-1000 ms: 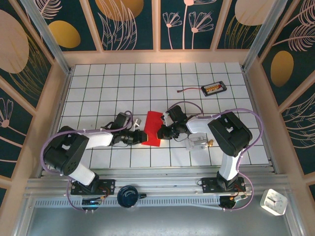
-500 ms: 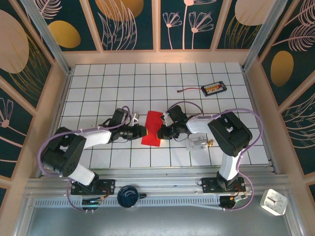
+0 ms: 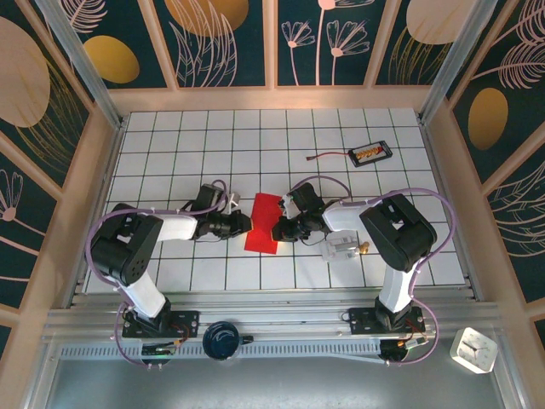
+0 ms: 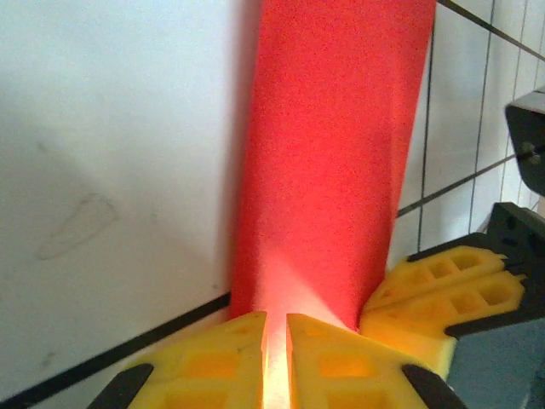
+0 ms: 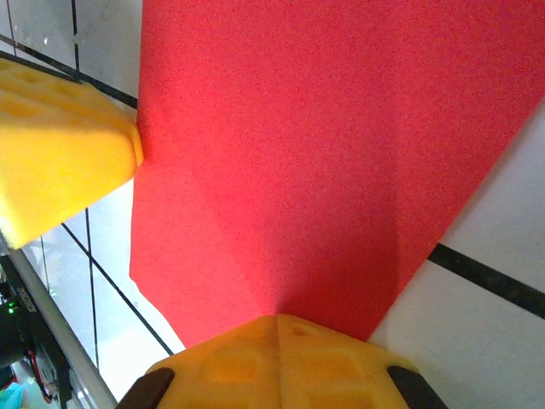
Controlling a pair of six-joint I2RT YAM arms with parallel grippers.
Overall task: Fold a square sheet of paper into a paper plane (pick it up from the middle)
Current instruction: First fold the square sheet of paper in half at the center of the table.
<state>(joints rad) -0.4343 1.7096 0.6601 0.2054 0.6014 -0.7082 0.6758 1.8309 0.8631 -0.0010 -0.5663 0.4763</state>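
Left end effector (image 3: 247, 223) shifted, closing on paper (image 3: 262, 213)

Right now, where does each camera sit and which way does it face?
Top external: above and behind the bases, looking down at the table; both arms show, left hand and right hand meeting at the red paper.
Left wrist: low over the table, looking along the paper; own yellow fingers at bottom, pinching its edge.
Right wrist: the same from the opposite side; own fingers at bottom.
Both wrist views share the paper and the opposite hand's finger.
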